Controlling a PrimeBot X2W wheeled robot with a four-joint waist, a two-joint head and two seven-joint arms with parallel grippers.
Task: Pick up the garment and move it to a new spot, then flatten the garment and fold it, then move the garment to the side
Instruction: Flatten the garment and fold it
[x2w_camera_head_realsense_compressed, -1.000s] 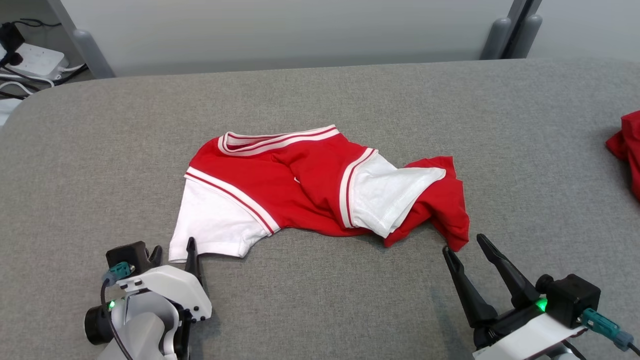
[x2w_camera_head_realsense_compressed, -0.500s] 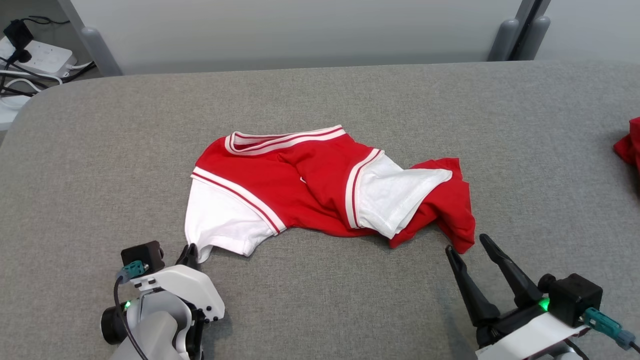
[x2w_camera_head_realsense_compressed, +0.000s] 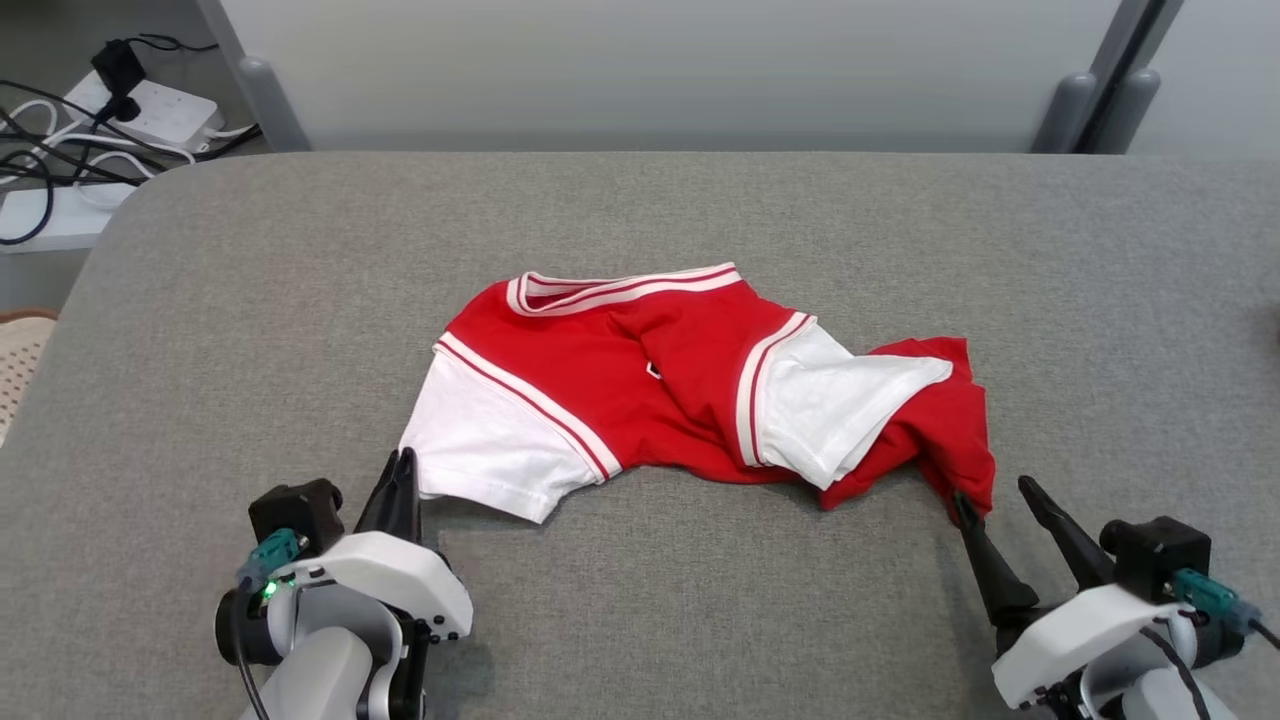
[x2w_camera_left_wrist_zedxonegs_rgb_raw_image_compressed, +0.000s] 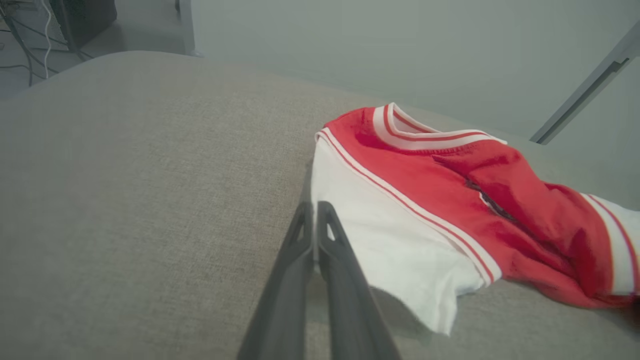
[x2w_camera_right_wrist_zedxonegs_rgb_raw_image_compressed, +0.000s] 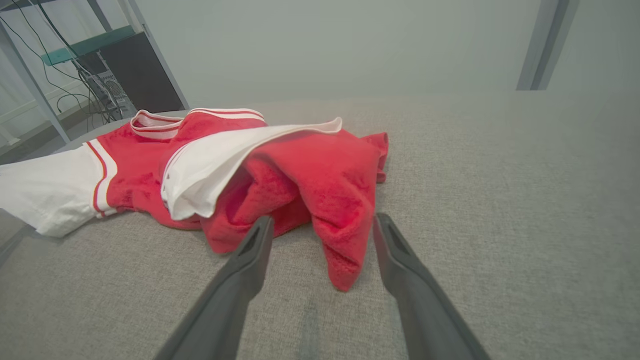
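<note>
Sprawling crumpled across the middle of the grey woven-cloth table top (x2w_camera_head_realsense_compressed: 700, 200), well clear of every edge: red knit garment (x2w_camera_head_realsense_compressed: 560, 350) with white sleeves and red-and-white striped trim. Shows its striped neckband at the far side, one white sleeve spread flat toward the robot's left, the other white sleeve folded over a bunched red mass toward the right. Ends on the right in a limp red corner drooping toward the near edge.

Pressed tight together at the near corner of the flat white sleeve: the two long dark fingers of the white-bodied left gripper (x2w_camera_head_realsense_compressed: 403, 460). Pinches that sleeve corner, to judge from the left wrist view, with white cloth running away from one finger's side and the hem just beyond raised a little off the table top, a shadow beneath it.

Spread wide at the garment's right end, low over the table top: the dark fingers of the white-bodied right gripper (x2w_camera_head_realsense_compressed: 992, 490). Grips nothing. Straddles the drooping red corner in the right wrist view, cloth hanging between the two fingertips. Touches that corner with the inner fingertip in the head view.

Beyond the table top's far left corner, down on the floor: white plastic power strip (x2w_camera_head_realsense_compressed: 150, 105) amid black and white cables.
</note>
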